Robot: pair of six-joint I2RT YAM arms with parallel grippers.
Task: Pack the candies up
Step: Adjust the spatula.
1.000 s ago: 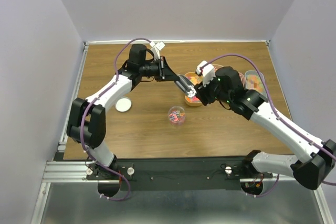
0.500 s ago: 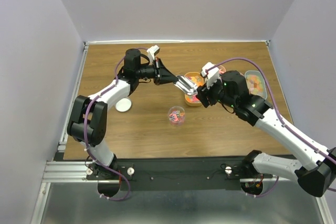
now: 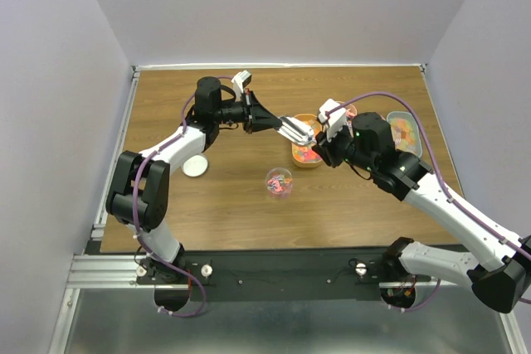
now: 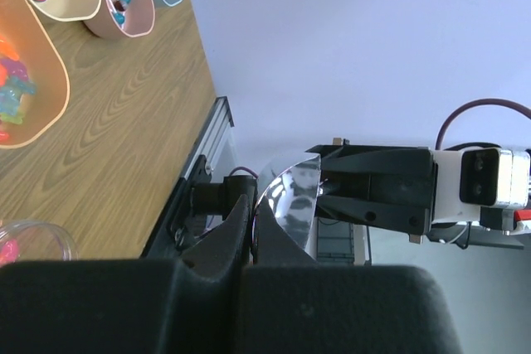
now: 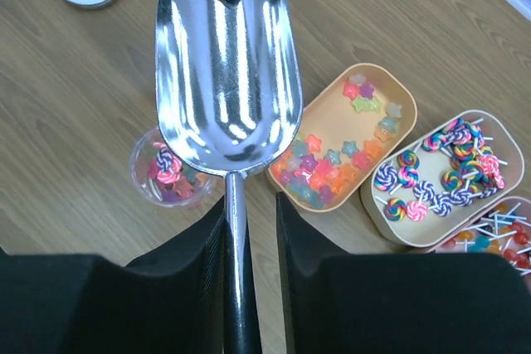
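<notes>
At the left, the left fingers are clenched on the far rim of the metal scoop, holding it in the air above the desk. In the top view a white lid lies well apart, at their 8 o'clock.

In the right wrist view the scoop's long axis runs from 12 to 6 o'clock, bowl away and handle toward the camera. The bowl looks empty. The right fingers straddle the handle without clamping it: one lies against it, while a strip of desk shows between the handle and the other. The handover turns on that handle lying straight down the gap.

The candies sit in the orange tray at 2 o'clock from the right fingers, with more in the clear cup at 10 o'clock. The right arm is nearer to both.

The bowl hides part of the cup, the handle's end vanishes between the fingers, and the rightmost tray is cut off by the frame.
</notes>
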